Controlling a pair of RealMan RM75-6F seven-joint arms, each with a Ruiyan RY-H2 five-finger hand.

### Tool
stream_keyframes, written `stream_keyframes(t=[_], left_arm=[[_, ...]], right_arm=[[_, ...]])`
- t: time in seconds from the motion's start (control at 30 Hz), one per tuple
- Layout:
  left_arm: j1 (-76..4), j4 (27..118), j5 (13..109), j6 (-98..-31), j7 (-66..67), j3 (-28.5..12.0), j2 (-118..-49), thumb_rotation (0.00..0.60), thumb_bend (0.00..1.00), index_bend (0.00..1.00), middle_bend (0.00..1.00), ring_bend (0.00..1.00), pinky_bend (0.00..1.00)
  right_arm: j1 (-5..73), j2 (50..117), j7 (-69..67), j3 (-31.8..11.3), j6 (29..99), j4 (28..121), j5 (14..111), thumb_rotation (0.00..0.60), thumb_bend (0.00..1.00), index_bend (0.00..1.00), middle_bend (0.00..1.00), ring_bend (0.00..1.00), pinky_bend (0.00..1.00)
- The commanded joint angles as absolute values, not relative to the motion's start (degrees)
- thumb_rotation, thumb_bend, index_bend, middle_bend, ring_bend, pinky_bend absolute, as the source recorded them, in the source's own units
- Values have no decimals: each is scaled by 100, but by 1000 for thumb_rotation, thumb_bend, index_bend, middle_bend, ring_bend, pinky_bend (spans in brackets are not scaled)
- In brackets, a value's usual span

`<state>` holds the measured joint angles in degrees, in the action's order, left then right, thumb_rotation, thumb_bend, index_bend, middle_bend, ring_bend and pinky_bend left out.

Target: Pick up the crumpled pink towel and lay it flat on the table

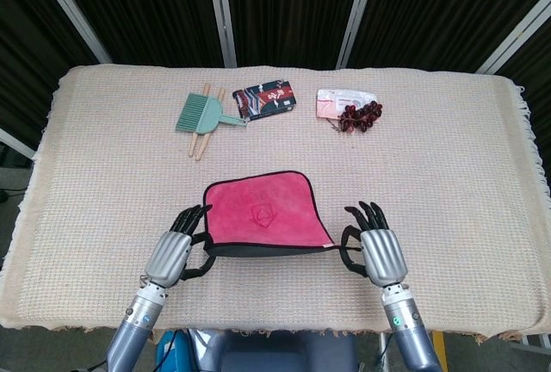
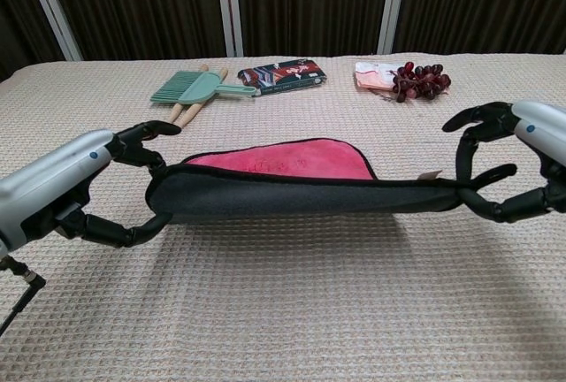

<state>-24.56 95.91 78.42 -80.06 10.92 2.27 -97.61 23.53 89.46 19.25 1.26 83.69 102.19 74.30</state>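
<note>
The pink towel (image 1: 263,217) with a black edge and dark underside is spread out, its far part lying on the table and its near edge (image 2: 301,198) held up, stretched between both hands. My left hand (image 1: 173,255) pinches the near left corner. My right hand (image 1: 376,248) pinches the near right corner, where a small white tag shows. In the chest view the left hand (image 2: 84,187) and the right hand (image 2: 513,165) sit low, close to the table.
A green dustpan brush (image 1: 200,114) over wooden chopsticks, a dark patterned packet (image 1: 267,99), a pink-white packet (image 1: 343,100) and a bunch of dark red grapes (image 1: 360,116) lie along the far side. A beige woven cloth (image 1: 448,174) covers the table.
</note>
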Motion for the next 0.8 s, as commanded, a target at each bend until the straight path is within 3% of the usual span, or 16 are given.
stream_keyframes(t=[0.03, 0.63, 0.73, 0.8], left_arm=[[-2414, 9503, 7818, -7926, 1113, 237, -9823, 600, 436, 590, 49, 0, 0], [-2352, 9138, 7750, -7533, 1154, 85, -10313, 600, 416, 555, 48, 0, 0], [-2353, 9144, 7749, -7465, 1182, 84, -10340, 600, 345, 471, 37, 0, 0], [-2353, 9167, 7741, -7404, 1205, 100, -10324, 600, 268, 355, 23, 0, 0]], right_arm=[[2303, 9010, 1923, 159, 8283, 10154, 7420, 600, 470, 615, 203, 81, 0], [2219, 9350, 2001, 37, 7833, 9824, 7325, 600, 470, 611, 203, 80, 0], [2210, 9331, 2061, 40, 7776, 9832, 7324, 600, 469, 497, 200, 55, 0], [2206, 9300, 2106, 53, 7722, 9863, 7312, 600, 469, 354, 168, 22, 0]])
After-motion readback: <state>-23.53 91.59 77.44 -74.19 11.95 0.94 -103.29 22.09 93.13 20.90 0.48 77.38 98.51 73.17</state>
